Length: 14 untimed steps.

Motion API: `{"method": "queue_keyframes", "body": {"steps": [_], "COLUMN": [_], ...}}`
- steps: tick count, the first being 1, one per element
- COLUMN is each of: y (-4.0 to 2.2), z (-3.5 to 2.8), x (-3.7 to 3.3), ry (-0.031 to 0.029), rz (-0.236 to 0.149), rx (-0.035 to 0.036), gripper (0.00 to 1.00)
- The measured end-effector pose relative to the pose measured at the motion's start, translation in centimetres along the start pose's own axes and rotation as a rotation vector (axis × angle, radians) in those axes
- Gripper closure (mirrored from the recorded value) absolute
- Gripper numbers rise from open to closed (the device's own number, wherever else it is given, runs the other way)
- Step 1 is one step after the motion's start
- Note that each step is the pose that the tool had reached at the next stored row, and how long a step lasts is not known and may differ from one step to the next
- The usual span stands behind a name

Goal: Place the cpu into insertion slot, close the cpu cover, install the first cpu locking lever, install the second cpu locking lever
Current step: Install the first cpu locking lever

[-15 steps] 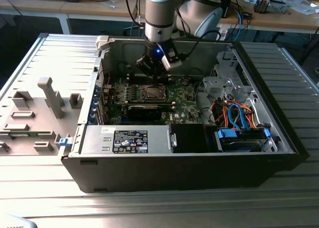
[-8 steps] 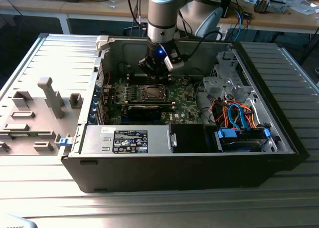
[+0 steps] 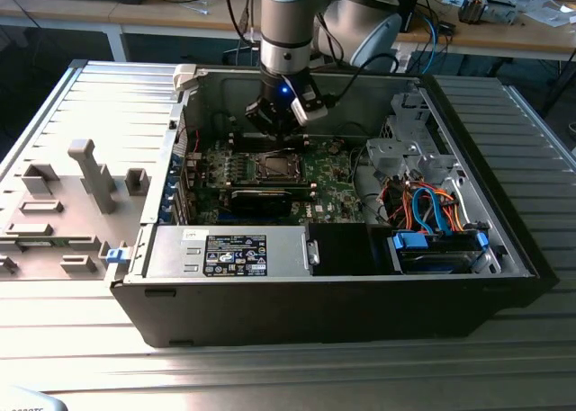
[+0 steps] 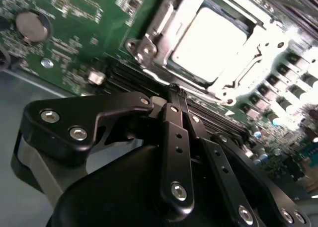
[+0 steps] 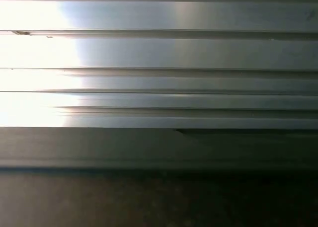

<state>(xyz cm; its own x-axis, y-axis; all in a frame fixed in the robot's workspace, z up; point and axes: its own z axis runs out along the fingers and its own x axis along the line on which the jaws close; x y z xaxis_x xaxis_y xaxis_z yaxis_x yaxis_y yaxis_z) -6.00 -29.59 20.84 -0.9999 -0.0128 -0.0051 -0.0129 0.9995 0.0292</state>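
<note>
Second wrist view: the hand (image 4: 174, 95), fingers pressed together and empty, hovers just short of the insertion slot (image 4: 208, 43). The cpu (image 4: 211, 38) sits seated beneath the cpu cover (image 4: 159, 26). Judged step: lever installation, requiring a precise downward push.

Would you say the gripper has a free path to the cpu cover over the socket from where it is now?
Probably yes. In the second wrist view the gripper, fingers together, sits just short of the cpu cover with only black memory slots on the board between them. The exterior view shows the case open on top, nothing overhanging the socket.
</note>
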Motion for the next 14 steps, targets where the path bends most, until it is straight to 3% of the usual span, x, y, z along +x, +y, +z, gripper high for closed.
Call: {"method": "queue_keyframes", "body": {"steps": [10, 14], "y": [0.16, 0.17], "z": [-0.04, -0.09], "x": [2.85, 3.52], "ry": [-0.0096, -0.0131], "rz": [0.0, 0.0], "rx": [-0.0004, -0.0003], "gripper": [0.89, 0.89]}}
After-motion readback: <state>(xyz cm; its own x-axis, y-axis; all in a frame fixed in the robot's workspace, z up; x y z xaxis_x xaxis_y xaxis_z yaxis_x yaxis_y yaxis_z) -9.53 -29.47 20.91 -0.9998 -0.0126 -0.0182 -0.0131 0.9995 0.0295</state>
